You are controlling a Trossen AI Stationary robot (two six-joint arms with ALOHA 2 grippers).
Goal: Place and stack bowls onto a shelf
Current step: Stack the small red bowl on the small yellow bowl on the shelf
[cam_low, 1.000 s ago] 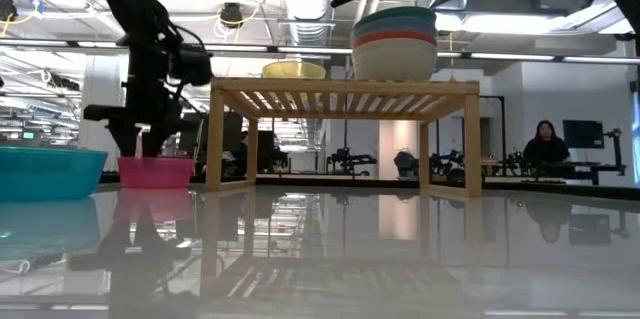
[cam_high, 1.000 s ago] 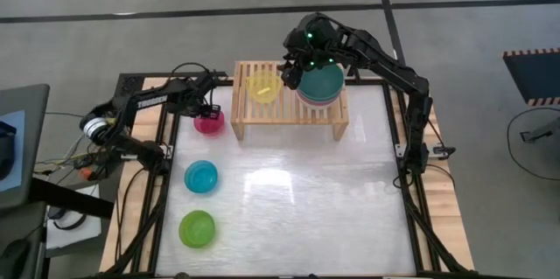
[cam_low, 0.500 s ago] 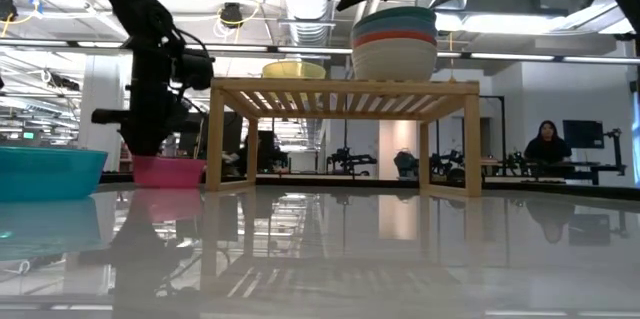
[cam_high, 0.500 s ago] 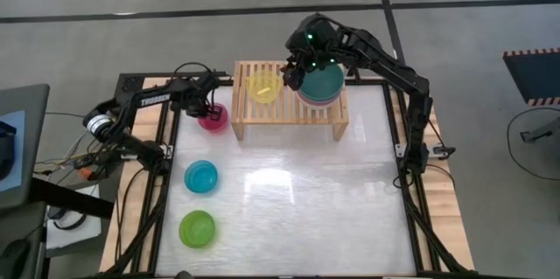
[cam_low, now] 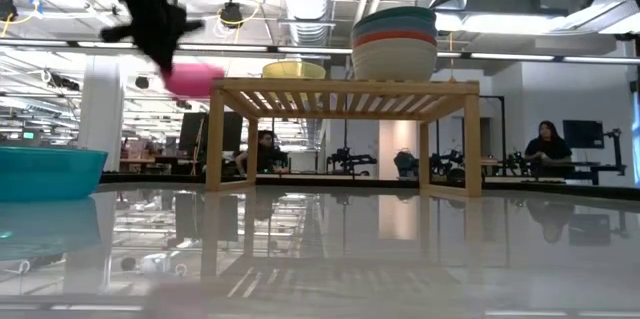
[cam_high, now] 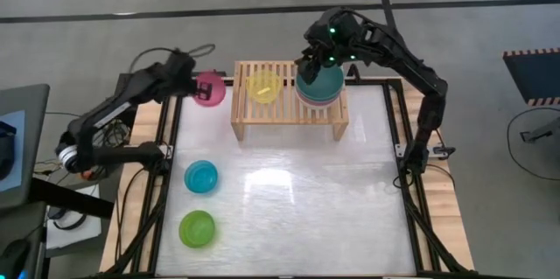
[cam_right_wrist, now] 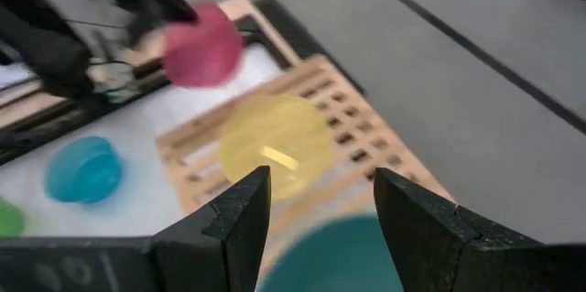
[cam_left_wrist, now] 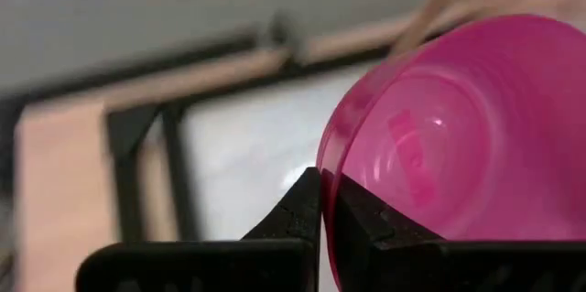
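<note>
My left gripper [cam_high: 194,87] [cam_left_wrist: 327,187] is shut on a small pink bowl [cam_high: 209,89] [cam_low: 190,79], held in the air left of the light-wood shelf [cam_high: 289,104]. On the shelf's slats stand a yellow bowl [cam_high: 262,85] [cam_right_wrist: 275,146] and a stack of larger bowls with a teal one on top [cam_high: 319,82] [cam_low: 394,44]. My right gripper [cam_high: 315,62] [cam_right_wrist: 320,191] hovers open above that stack and touches nothing. A cyan bowl [cam_high: 200,177] and a lime green bowl [cam_high: 197,228] rest on the table at the left. My left gripper pinches the pink bowl's rim [cam_left_wrist: 328,159] at the bowl's left side, with one finger [cam_left_wrist: 298,214] outside the wall and the other [cam_left_wrist: 366,228] inside. It reaches in from the table's left. The bowl is lifted clear of the table and tipped, about level with the shelf top.
The shelf top has bare slats left of the yellow bowl and right of the stack. The white tabletop [cam_high: 289,200] in front of the shelf is open. Beyond the table, a person [cam_low: 545,144] sits far back in the room.
My left gripper has shut on the pink bowl's rim and lifted the bowl off the table to about shelf-top height, carrying it toward the far edge and tipping it. My right gripper has shifted a little toward the table's right above the stack.
</note>
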